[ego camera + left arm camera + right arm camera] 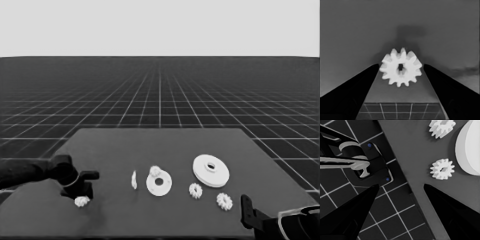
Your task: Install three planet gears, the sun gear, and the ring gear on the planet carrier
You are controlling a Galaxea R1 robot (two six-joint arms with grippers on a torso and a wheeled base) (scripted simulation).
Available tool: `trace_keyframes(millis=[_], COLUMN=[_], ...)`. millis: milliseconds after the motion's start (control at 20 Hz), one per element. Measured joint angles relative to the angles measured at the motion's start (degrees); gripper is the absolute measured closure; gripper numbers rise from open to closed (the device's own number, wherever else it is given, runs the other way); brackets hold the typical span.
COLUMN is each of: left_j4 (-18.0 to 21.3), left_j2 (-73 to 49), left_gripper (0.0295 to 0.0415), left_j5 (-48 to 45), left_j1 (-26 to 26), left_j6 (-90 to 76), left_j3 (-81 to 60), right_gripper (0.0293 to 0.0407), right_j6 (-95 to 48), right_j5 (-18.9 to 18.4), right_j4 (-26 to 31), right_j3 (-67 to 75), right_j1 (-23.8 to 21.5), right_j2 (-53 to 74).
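Small gear [400,67] held up off table over left end, gripped between fingertips of left gripper [80,192]. Likely light, rigid, toothed rim slippery; best pinched across opposite teeth. Right gripper [401,186] parked at table corner, fingers apart, empty.

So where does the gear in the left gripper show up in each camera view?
Head view: the gear is held above the table's left end, in the left gripper's fingertips.
Left wrist view: same gear, central, pinched between the gripper's fingertips.
Right wrist view: not in it.
Shared landmark: the left gripper.
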State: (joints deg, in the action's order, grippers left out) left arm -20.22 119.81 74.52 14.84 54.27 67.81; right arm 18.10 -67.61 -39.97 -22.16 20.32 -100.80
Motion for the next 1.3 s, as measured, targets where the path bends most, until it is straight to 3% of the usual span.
trace_keyframes(millis=[200,300,700,850,1200,1250,1300], left_j4=[-0.3,-0.3,-0.4,7.7,10.3,7.9,8.1], left_j2=[0.2,0.2,0.2,-3.7,-4.1,5.7,22.7], left_gripper=[0.0326,0.0397,0.0398,0.0398,0.0398,0.0398,0.0398], left_j5=[-0.3,-0.4,-0.4,6.6,8.3,12.9,15.6], left_j1=[0.4,0.4,0.4,-10.0,-13.1,-13.6,-14.0], left_j6=[-0.1,-0.1,-0.1,1.1,1.1,23.4,34.6], left_j3=[0.4,0.5,0.5,-6.7,-7.4,-12.6,-10.8], right_gripper=[0.0315,0.0315,0.0315,0.0315,0.0315,0.0315,0.0315], right_j6=[0.0,0.0,0.0,0.0,0.0,0.0,0.0], right_j5=[0.0,0.0,0.0,0.0,0.0,0.0,0.0], right_j4=[0.0,0.0,0.0,0.0,0.0,0.0,0.0], right_j3=[0.0,0.0,0.0,0.0,0.0,0.0,0.0], right_j1=[0.0,0.0,0.0,0.0,0.0,0.0,0.0], right_j2=[0.0,0.0,0.0,0.0,0.0,0.0,0.0])
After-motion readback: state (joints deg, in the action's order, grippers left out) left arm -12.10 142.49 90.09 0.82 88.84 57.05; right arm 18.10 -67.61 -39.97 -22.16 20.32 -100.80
